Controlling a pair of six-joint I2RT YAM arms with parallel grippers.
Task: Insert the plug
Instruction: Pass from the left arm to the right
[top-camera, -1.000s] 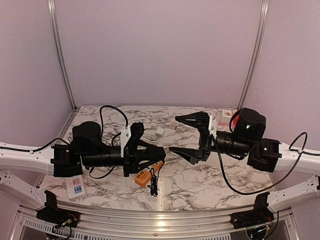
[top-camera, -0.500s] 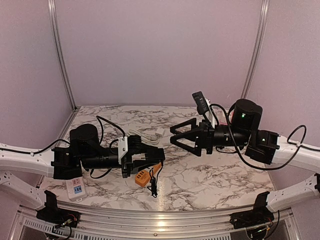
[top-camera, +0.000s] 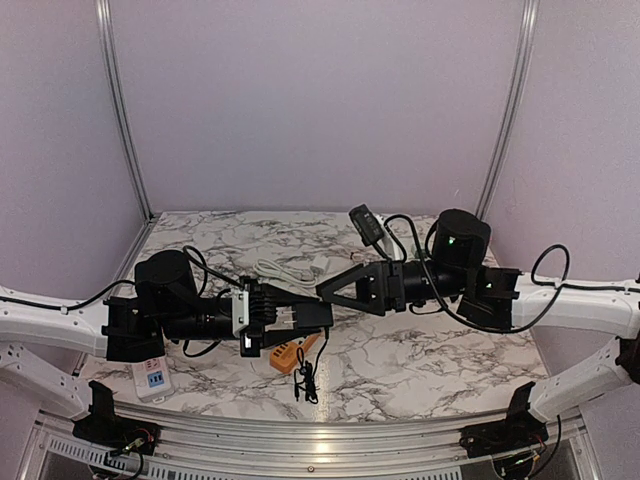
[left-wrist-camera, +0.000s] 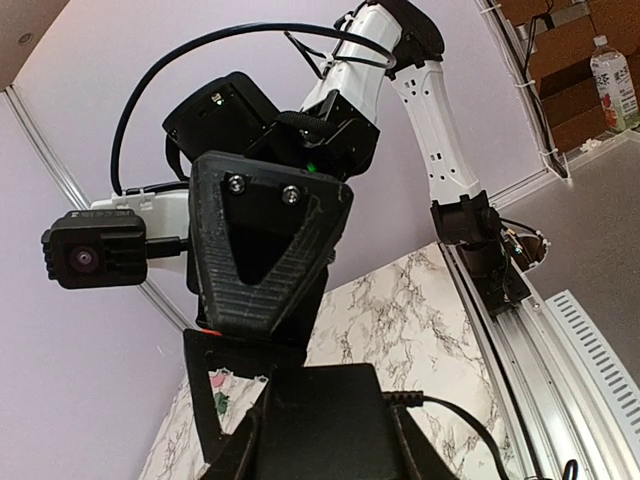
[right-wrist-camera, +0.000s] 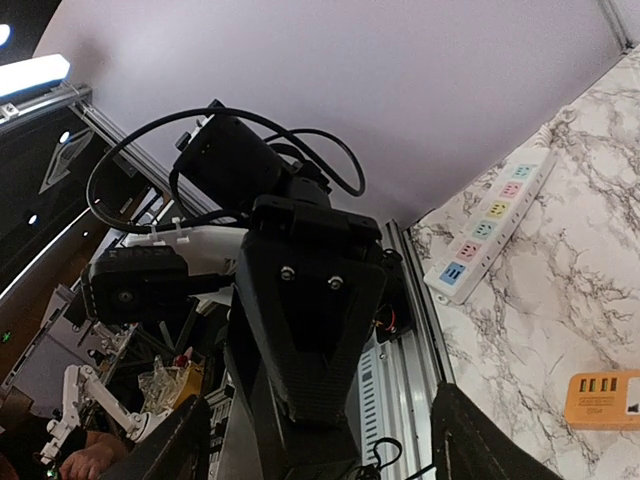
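Swinging in from the right side of the overhead view, the right arm now reaches toward the middle of the frame. The right gripper (top-camera: 332, 292) has turned and narrowed, and its tip sits just beside the left gripper (top-camera: 300, 318), slightly above it. The left arm has barely shifted over the same stretch.

The left gripper is clenched on the plug (top-camera: 320, 315), a black block held off the marble table (top-camera: 430, 360) at centre frame. In the left wrist view the plug (left-wrist-camera: 320, 420) fills the bottom middle between that gripper's own fingers, with a black cord running off to the lower right. Above it in that view is one ribbed triangular finger (left-wrist-camera: 265, 250) of the right gripper, close by, with the right wrist camera (left-wrist-camera: 95, 255) at mid left.

The right gripper is released: in its own wrist view its two fingers stand wide apart at the lower left and lower right corners, with nothing gripped. The left gripper (right-wrist-camera: 310, 330) shows between them.

An orange charger block (top-camera: 285, 356) lies on the table just below the left gripper. A white power strip (top-camera: 150, 378) lies at the lower left of the overhead frame, and a white cord (top-camera: 290, 272) lies behind the grippers.
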